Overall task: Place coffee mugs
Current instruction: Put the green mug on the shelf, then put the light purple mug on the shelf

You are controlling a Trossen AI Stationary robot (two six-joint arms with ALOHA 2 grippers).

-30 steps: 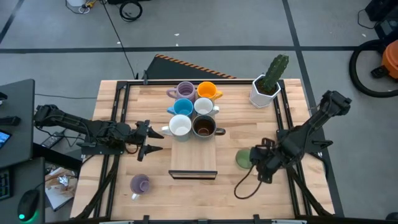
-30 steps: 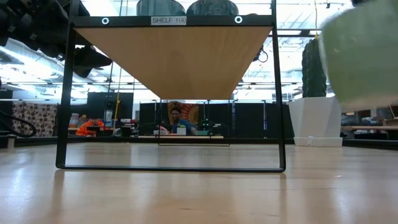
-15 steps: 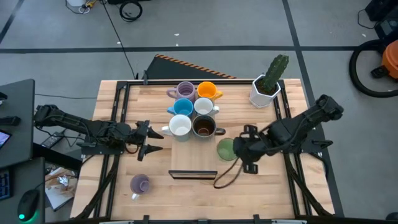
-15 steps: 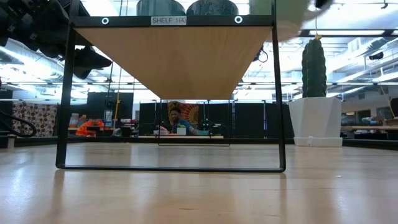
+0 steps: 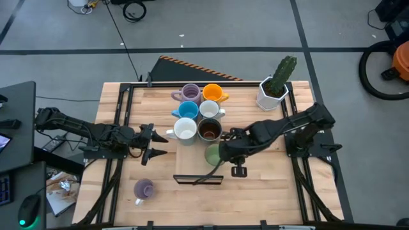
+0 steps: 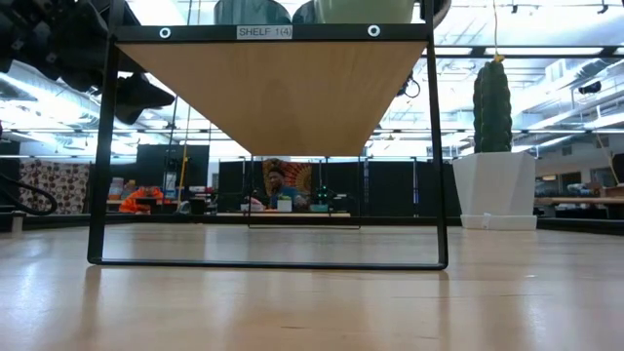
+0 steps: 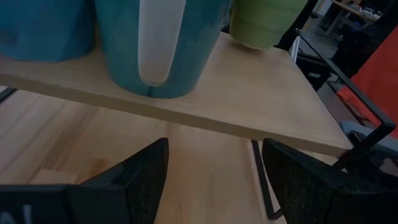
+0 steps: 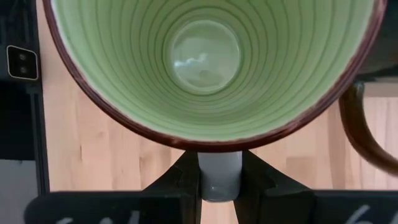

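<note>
green mug (image 5: pixel 213 154) sits upright in the right gripper (image 5: pixel 225 152), mouth facing straight up, its axis vertical; the right wrist view looks down into its ribbed green inside (image 8: pixel 208 53), with the handle (image 8: pixel 220 176) pinched between the two dark fingers (image 8: pixel 174 182), which are closed on it. in the high view the mug is over the wooden shelf (image 5: pixel 199 167), just in front of the dark brown mug (image 5: pixel 209 131) and close to it. whether its base touches the shelf top cannot be told. in the low view its pale bottom (image 6: pixel 364 11) shows at the shelf's top edge.

five more mugs stand on the shelf behind it: a white mug (image 5: pixel 185 130) beside the brown one, a blue mug (image 5: pixel 187 110) and a second white mug (image 5: pixel 209 110) in the next row, and a lilac mug (image 5: pixel 190 93) and an orange mug (image 5: pixel 213 93) at the back. another lilac mug (image 5: pixel 143 189) stands on the table (image 5: pixel 275 191) at the front left, well apart from the shelf.

the left gripper (image 5: pixel 158 143) waits left of the shelf, pointing toward it, fingers spread and holding nothing.
</note>
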